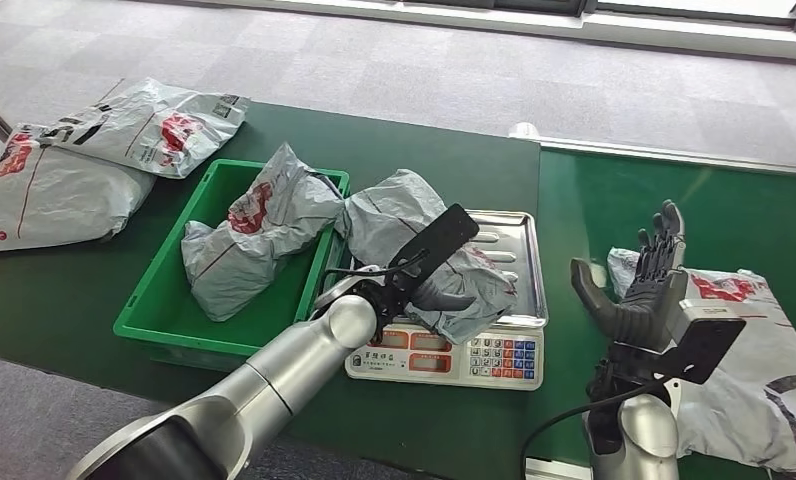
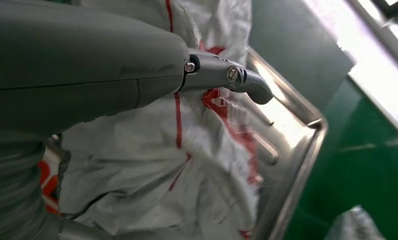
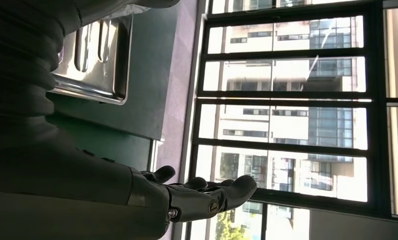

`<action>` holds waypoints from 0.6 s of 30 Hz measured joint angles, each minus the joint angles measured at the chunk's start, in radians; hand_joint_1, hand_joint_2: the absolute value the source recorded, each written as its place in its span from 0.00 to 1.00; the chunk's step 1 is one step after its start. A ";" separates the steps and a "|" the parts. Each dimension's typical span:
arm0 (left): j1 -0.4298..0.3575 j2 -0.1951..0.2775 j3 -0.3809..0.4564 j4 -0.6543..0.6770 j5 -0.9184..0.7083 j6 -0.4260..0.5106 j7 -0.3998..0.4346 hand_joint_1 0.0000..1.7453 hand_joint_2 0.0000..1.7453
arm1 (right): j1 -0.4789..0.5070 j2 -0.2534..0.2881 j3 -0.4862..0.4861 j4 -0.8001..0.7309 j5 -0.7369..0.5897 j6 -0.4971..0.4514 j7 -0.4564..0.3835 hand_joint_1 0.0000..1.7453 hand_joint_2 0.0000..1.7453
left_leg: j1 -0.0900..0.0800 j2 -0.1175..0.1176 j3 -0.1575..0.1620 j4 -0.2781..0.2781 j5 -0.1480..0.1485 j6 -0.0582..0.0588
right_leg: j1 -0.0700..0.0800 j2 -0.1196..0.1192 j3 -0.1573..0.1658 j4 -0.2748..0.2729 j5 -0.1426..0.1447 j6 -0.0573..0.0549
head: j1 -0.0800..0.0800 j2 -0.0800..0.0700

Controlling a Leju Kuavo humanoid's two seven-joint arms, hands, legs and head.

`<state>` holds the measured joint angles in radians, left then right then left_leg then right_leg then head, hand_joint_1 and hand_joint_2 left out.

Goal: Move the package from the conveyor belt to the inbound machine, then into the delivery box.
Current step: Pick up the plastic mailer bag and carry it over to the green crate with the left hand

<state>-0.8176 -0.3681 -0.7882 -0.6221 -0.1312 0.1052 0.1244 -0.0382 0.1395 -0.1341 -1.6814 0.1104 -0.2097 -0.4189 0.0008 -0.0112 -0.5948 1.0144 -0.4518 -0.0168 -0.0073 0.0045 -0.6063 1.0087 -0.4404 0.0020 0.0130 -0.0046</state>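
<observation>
Left hand [image 1: 429, 290] grips the crumpled grey plastic package [image 1: 424, 250] on the steel scale tray [image 1: 519, 250], lying diagonally; right hand [image 1: 639, 290] released, fingers spread.

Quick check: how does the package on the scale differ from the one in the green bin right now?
The package on the scale lies on the steel tray with the left hand gripping it; the package in the green bin sits untouched. The scale package spreads flatter; the bin one leans crumpled against the bin wall. Both are grey mailers with red print.
</observation>
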 joint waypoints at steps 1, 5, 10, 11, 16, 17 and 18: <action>-0.003 0.000 -0.049 0.025 0.015 -0.008 0.034 1.00 1.00 | -0.005 0.004 0.001 0.000 -0.005 0.005 0.000 0.00 1.00 | 0.000 0.000 0.000 0.000 0.000 0.000 | 0.000 0.000 0.000 0.000 0.000 0.000 | 0.000 0.000; -0.032 -0.001 -0.185 0.122 0.037 -0.020 0.079 1.00 1.00 | -0.023 0.020 0.015 0.006 -0.012 0.012 -0.002 0.00 1.00 | 0.001 0.001 0.002 0.000 0.000 0.000 | 0.001 0.000 0.003 0.000 0.000 0.000 | 0.000 0.000; -0.078 -0.003 -0.253 0.208 0.055 -0.019 0.077 1.00 1.00 | -0.046 0.028 0.033 0.030 -0.014 0.010 -0.004 0.00 1.00 | 0.002 0.001 0.007 -0.001 -0.001 -0.001 | 0.002 0.000 0.008 0.000 -0.001 0.000 | -0.001 0.000; -0.085 -0.004 -0.259 0.222 0.054 -0.017 0.076 1.00 1.00 | -0.050 0.029 0.036 0.036 -0.015 0.010 -0.005 0.00 1.00 | 0.002 0.001 0.008 -0.002 -0.001 -0.001 | 0.002 0.001 0.008 0.000 -0.001 0.000 | -0.001 0.000; -0.106 -0.004 -0.278 0.274 0.027 0.015 0.076 1.00 1.00 | -0.071 0.031 0.053 0.058 -0.018 0.009 -0.011 0.00 1.00 | 0.002 0.003 0.009 -0.002 -0.002 -0.002 | 0.002 0.002 0.012 0.000 -0.002 -0.001 | -0.001 0.000; -0.108 -0.004 -0.279 0.282 0.024 0.022 0.077 1.00 1.00 | -0.074 0.032 0.055 0.060 -0.018 0.010 -0.012 0.00 1.00 | 0.002 0.004 0.008 -0.002 -0.003 -0.002 | 0.002 0.002 0.013 0.000 -0.002 -0.001 | -0.001 0.000; -0.110 -0.004 -0.280 0.288 0.021 0.031 0.076 1.00 1.00 | -0.075 0.033 0.056 0.062 -0.018 0.010 -0.012 0.00 1.00 | 0.002 0.004 0.008 -0.002 -0.004 -0.002 | 0.002 0.003 0.014 0.000 -0.003 -0.002 | 0.000 0.000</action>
<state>-0.9274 -0.3723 -1.0679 -0.3340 -0.1102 0.1363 0.2007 -0.1135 0.1723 -0.0777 -1.6191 0.0927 -0.1999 -0.4309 0.0028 -0.0069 -0.5869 1.0122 -0.4553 -0.0193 -0.0054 0.0071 -0.5924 1.0087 -0.4431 0.0001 0.0125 -0.0046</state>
